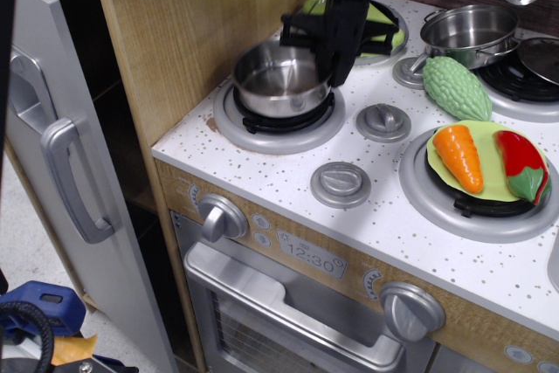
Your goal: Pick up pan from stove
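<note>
The pan (276,81), a small shiny steel pot with deep straight sides, hangs slightly tilted just above the front-left burner (278,125) of the stove (262,170). My gripper (329,65) comes down from above and is shut on the pan's right rim, one finger inside and one outside. The black arm hides part of the rim and the back-left burner behind it.
A wider steel pot (470,32) sits at the back right beside a green gourd (456,87). A carrot (458,156) and red pepper (521,166) lie on a green plate on the front-right burner. A wooden cabinet wall (175,32) stands close to the pan's left. Grey knobs (383,121) are nearby.
</note>
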You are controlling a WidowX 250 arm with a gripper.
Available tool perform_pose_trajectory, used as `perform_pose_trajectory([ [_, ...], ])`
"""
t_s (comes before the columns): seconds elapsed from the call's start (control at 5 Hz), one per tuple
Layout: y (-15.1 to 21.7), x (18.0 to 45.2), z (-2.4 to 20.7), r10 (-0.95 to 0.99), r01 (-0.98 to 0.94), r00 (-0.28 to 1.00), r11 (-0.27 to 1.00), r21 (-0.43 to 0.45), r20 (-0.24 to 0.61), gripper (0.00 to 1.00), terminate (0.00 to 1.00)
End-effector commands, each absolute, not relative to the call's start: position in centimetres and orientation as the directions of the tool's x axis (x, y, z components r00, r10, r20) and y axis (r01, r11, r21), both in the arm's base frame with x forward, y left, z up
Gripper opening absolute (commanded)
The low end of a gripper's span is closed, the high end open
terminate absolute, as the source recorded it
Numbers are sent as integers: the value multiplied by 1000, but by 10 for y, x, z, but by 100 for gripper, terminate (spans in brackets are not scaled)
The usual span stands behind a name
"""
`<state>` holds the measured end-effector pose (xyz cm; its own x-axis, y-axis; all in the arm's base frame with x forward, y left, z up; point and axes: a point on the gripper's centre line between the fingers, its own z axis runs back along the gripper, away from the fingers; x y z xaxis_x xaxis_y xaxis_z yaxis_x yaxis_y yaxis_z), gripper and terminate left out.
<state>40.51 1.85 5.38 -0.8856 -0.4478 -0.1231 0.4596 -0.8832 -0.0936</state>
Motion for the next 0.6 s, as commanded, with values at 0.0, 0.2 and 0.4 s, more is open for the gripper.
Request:
perform_pose_trajectory([
  [0.0,22,414,105,-403,427,-893,-900,-91,-200,0,0],
  [0.2,24,416,110,-379,405,-904,-908,-108,-200,0,0],
  [0.4,24,417,112,-373,400,-904,-911,-104,-206,0,100],
])
